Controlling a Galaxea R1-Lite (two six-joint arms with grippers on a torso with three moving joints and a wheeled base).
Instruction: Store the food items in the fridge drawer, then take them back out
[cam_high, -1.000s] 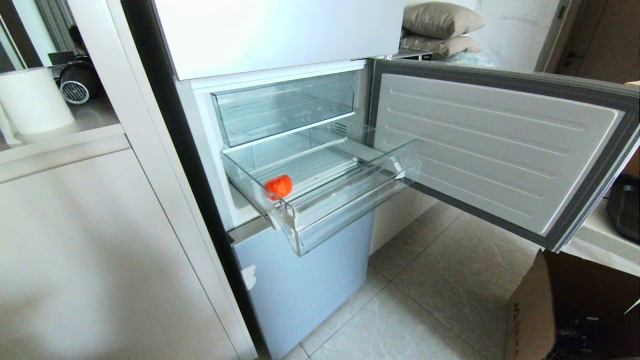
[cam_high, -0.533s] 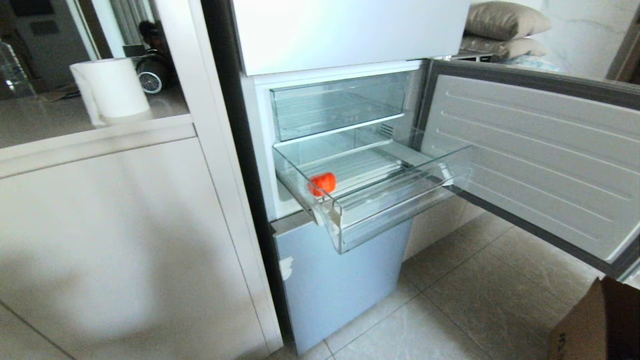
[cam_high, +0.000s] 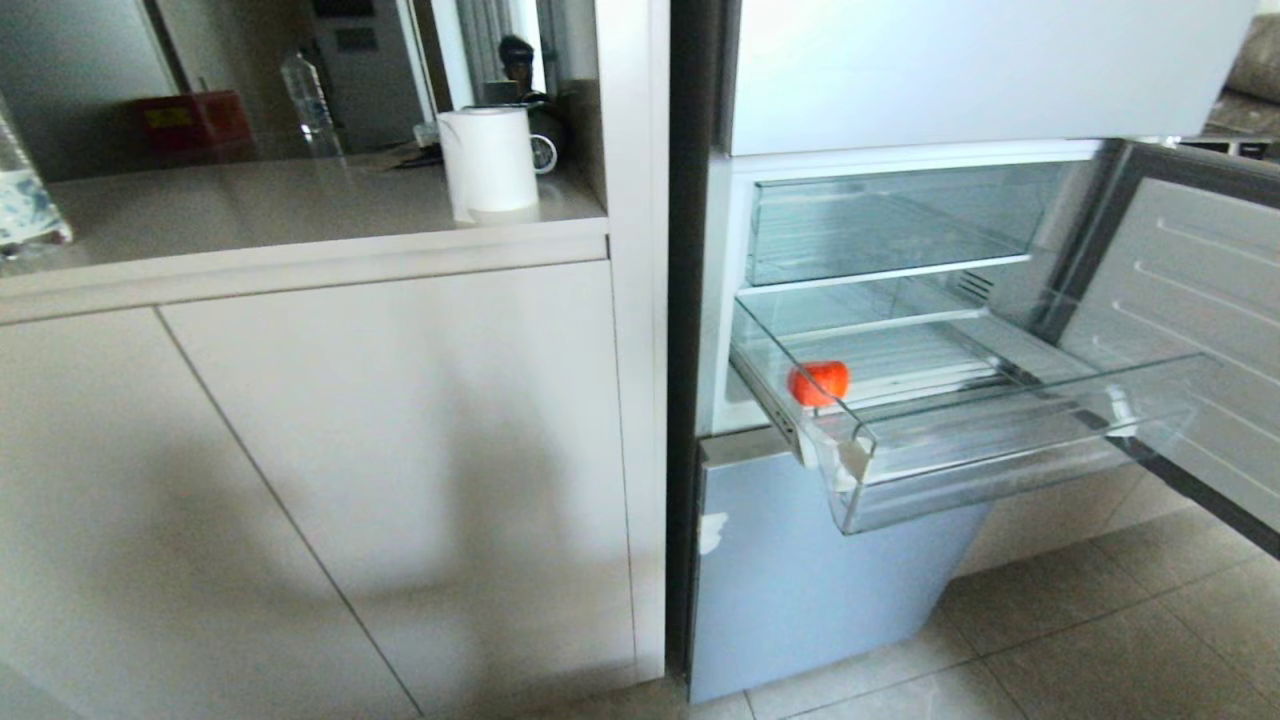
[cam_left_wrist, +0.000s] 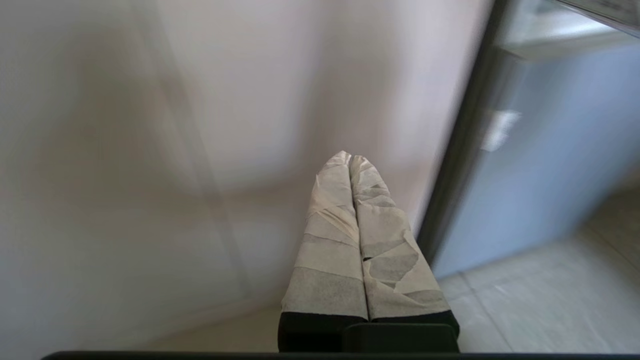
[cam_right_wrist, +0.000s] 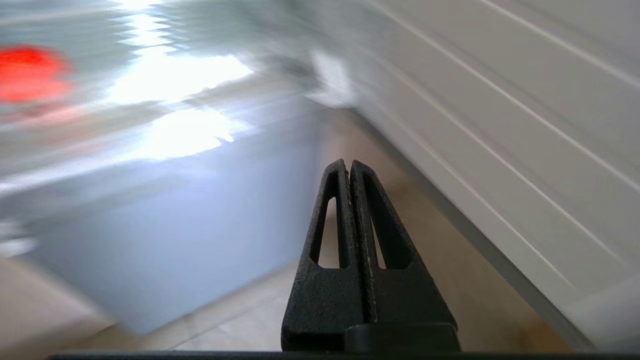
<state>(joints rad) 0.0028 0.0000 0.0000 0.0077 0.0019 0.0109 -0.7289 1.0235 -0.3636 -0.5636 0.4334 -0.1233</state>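
Sitting in the fridge drawer (cam_high: 1010, 440) is one round red food item (cam_high: 819, 383), close to the drawer's front corner on the robot's left. Only one red piece is showing; a second one is not in sight. The drawer is pulled out, with a whitish scuff on that same front corner. Above it is a clear bin (cam_high: 890, 225), and below it a pale blue fridge panel (cam_high: 800, 580). The fridge door (cam_high: 1200, 330) is hanging open on the right.

The right gripper (cam_right_wrist: 349, 165) is pointing at the floor (cam_right_wrist: 260, 320) beside the blue panel, with its jaws pressed together and holding nothing. The red piece is showing as a blur, well apart from the jaws and off to one side. The left gripper (cam_left_wrist: 350, 157) is parked low, facing the cabinet door (cam_left_wrist: 150, 150), its taped jaws together and empty too.

My guess is the robot is working between steps, either fetching the second piece or getting set to take this one out. Next, the jaws are needing to open, go over the drawer's lip, and come down around the red piece without squashing it.

On the surface (cam_high: 250, 210) are standing a paper roll (cam_high: 487, 160) and a bottle (cam_high: 305, 95). No writing is clear enough to read.
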